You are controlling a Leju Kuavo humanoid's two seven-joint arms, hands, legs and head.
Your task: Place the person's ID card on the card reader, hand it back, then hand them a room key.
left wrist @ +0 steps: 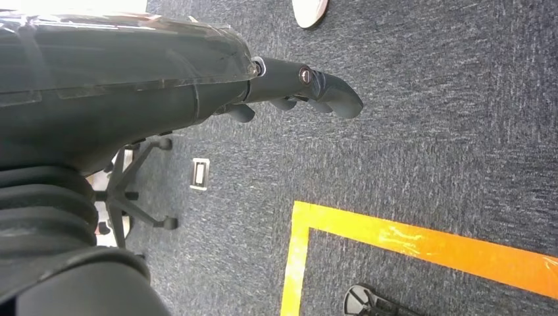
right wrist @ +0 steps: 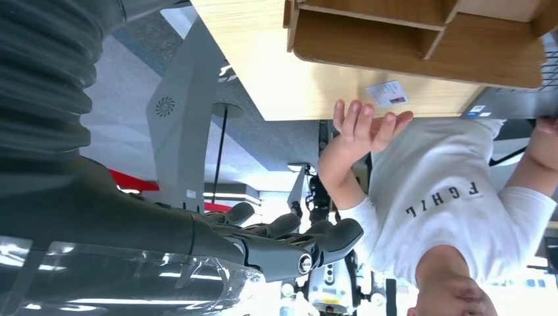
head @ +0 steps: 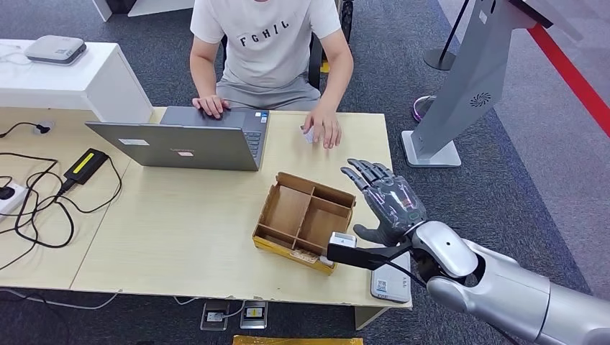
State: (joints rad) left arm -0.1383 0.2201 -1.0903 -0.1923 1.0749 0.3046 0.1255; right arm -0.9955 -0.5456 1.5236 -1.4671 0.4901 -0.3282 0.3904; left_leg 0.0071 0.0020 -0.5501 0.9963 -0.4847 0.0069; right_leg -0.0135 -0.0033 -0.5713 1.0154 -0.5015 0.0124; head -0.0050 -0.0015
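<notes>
— Why is the robot's right hand (head: 385,198) raised over the near corner of the table (head: 180,230), open like that?

— Looks to me like it's waiting for the card. The fingers are spread apart and there's nothing in them.

— And where's the ID card (head: 308,135)?

— On the far side of the table, by the person's hand (head: 324,129), fingers resting on it. Well apart from the robot's hand.

— The reader?

— I'd guess it's the small grey device (head: 388,284) at the table's near edge, under the robot's wrist, just beside the cardboard tray (head: 306,215). Handy for a short move.

— The tray's for room keys?

— Probably, though I can't make any out in its compartments.

— The left hand (left wrist: 299,89)?

— Hanging down by the carpet, fingers partly curled, holding nothing as far as I can tell.
</notes>
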